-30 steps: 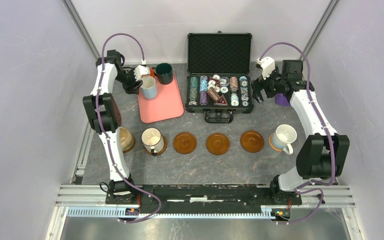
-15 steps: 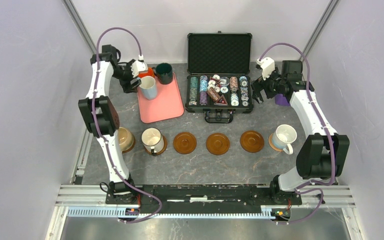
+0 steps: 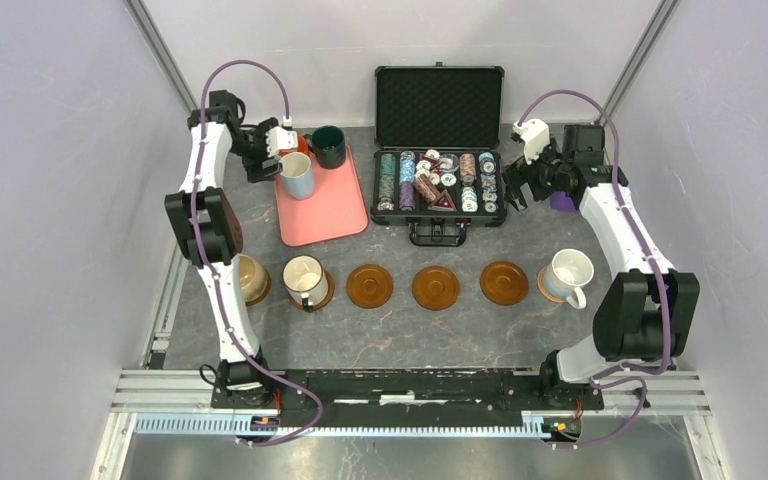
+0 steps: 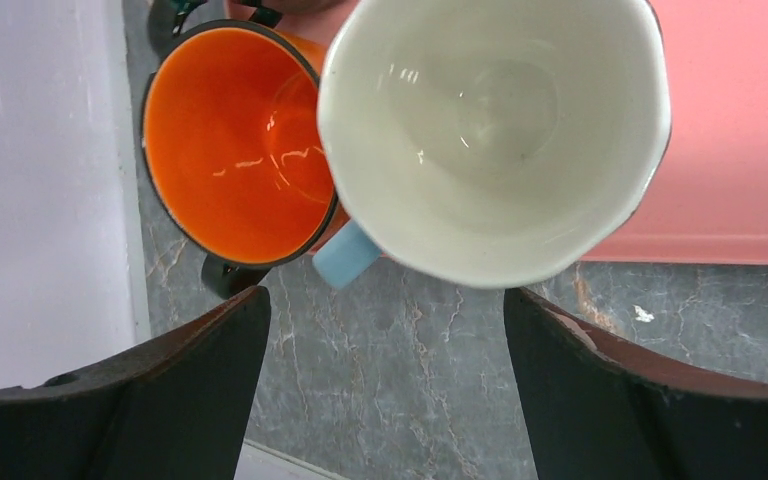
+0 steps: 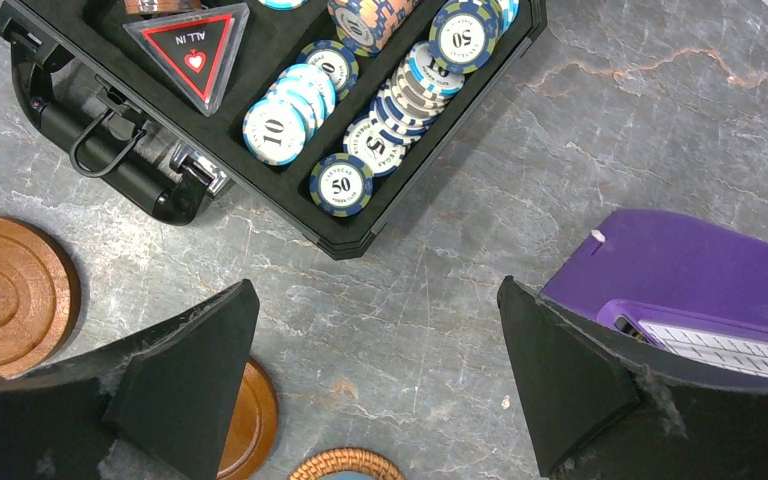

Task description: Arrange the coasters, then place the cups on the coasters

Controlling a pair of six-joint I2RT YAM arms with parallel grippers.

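At the far left, the left gripper (image 4: 385,310) hangs with its fingers spread wide and nothing between them, just short of the pink tray (image 3: 325,215). The tray holds three mugs. The light blue mug (image 4: 490,130) is empty and white inside, and sits at the tray's left edge with its handle pointing at the gripper. The orange mug (image 4: 230,150) touches it and is also empty. The dark green mug (image 3: 328,146) stands at the far corner.

Nearer the arms runs a row. The tan mug (image 3: 250,278) comes first, then the white mug with a dark rim (image 3: 305,280) on a brown coaster (image 3: 325,293). Next are three bare brown coasters (image 3: 435,287), and last the white mug (image 3: 570,272) on the woven coaster (image 3: 545,283).

Behind the row, the black case (image 3: 438,185) lies open with its lid upright, and stacked poker chips (image 5: 370,140) fill its slots. The right gripper (image 5: 378,290) hovers over bare table at the case's right corner, fingers wide and holding nothing. A purple object (image 5: 700,270) sits beside it.

The left arm covers part of the tan mug, so what it stands on is hard to tell. From above, the orange mug is almost hidden by the wrist. The left wrist view crops the green mug to a sliver. The right wrist view cuts the woven coaster at its bottom edge.
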